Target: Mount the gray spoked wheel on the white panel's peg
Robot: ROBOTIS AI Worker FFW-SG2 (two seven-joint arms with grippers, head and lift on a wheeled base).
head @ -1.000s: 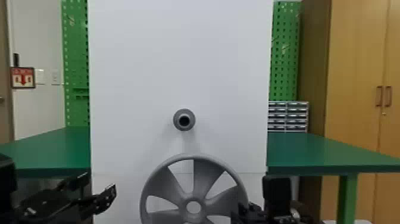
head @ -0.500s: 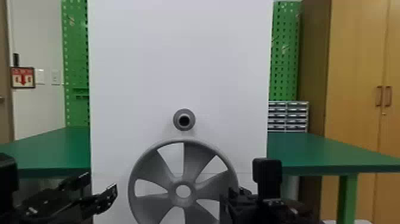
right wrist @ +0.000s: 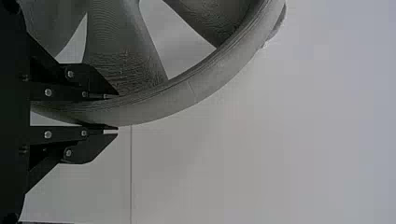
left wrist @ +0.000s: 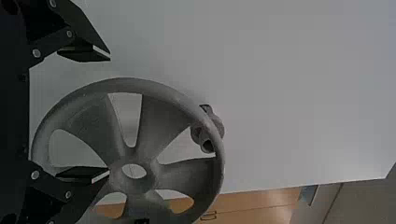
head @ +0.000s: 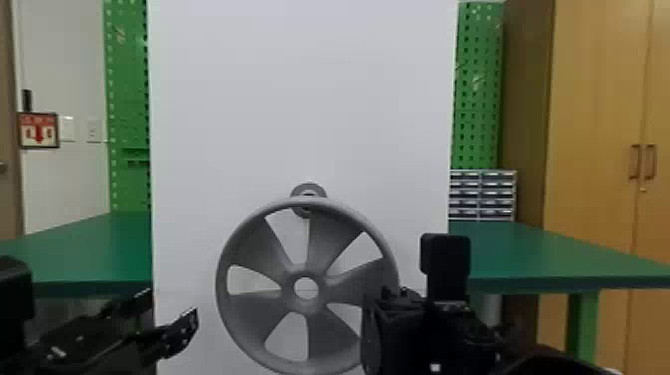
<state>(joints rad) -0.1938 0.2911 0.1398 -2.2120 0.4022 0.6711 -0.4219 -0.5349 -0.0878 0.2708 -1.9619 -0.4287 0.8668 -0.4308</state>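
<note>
In the head view my right gripper (head: 371,319) is at the right side of the gray spoked wheel (head: 254,249), which hangs upright before the white panel (head: 299,99). The wheel's top rim overlaps the peg (head: 308,189), and its hub hole sits below the peg. In the right wrist view my right gripper (right wrist: 112,112) is shut on the rim of the wheel (right wrist: 187,95). My left gripper (head: 169,309) stands open to the wheel's left. The left wrist view has the left gripper (left wrist: 105,114) with fingers wide apart, the wheel (left wrist: 173,112) beyond, and the peg (left wrist: 205,140) partly behind its rim.
A green table (head: 538,254) stretches behind the panel on both sides, with a small drawer unit (head: 482,195) on its right part. Green pegboard (head: 476,90) and a wooden cabinet (head: 588,129) stand farther back.
The right gripper has carried the wheel upward and slightly left, so its top rim now covers part of the peg in the head view. The left arm has hardly moved.
</note>
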